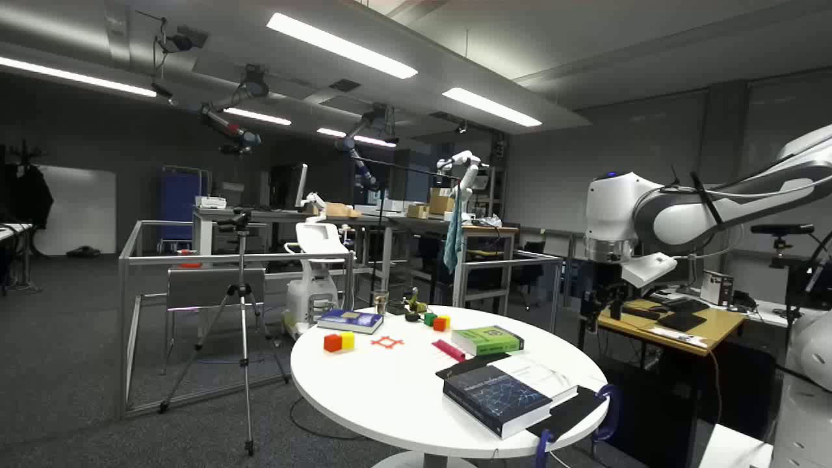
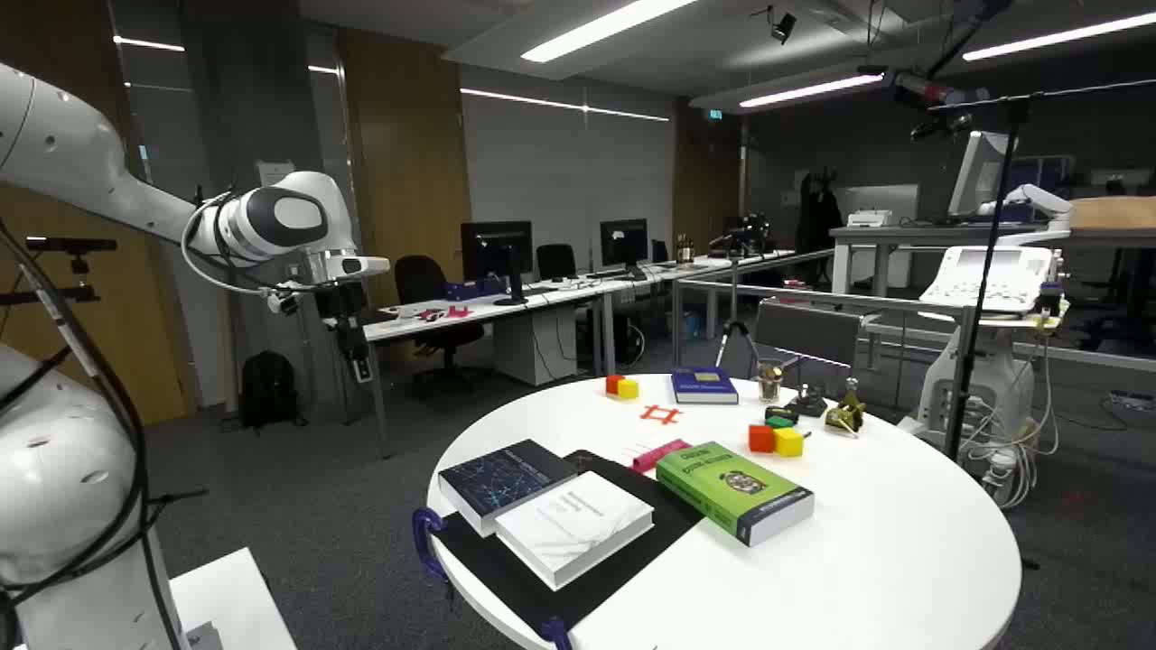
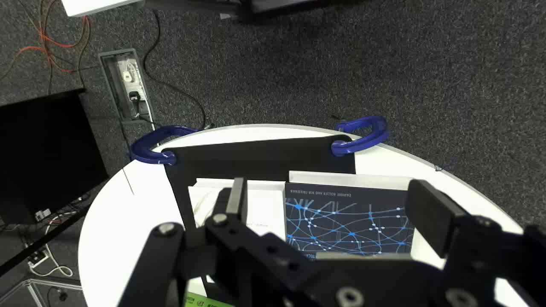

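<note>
My black gripper (image 3: 335, 207) is open and empty, its fingers wide apart. It hangs in the air well above the round white table's edge, as both exterior views show (image 1: 593, 313) (image 2: 359, 361). Beyond the fingers in the wrist view lies a dark book with a blue network pattern (image 3: 347, 221), also in both exterior views (image 1: 497, 395) (image 2: 506, 478). A white book (image 3: 266, 202) lies beside it (image 2: 573, 524). Both rest on a black mat (image 3: 251, 157). A green book (image 2: 731, 487) lies near the mat. The gripper touches none of them.
Blue clamps (image 3: 360, 136) (image 3: 149, 147) fix the mat at the table rim (image 3: 273, 126). Farther on the table are a pink object (image 2: 659, 454), a blue book (image 2: 704, 386), red and yellow cubes (image 2: 621, 386), more cubes (image 2: 775, 440), an orange frame (image 2: 661, 414) and a glass (image 2: 769, 382).
</note>
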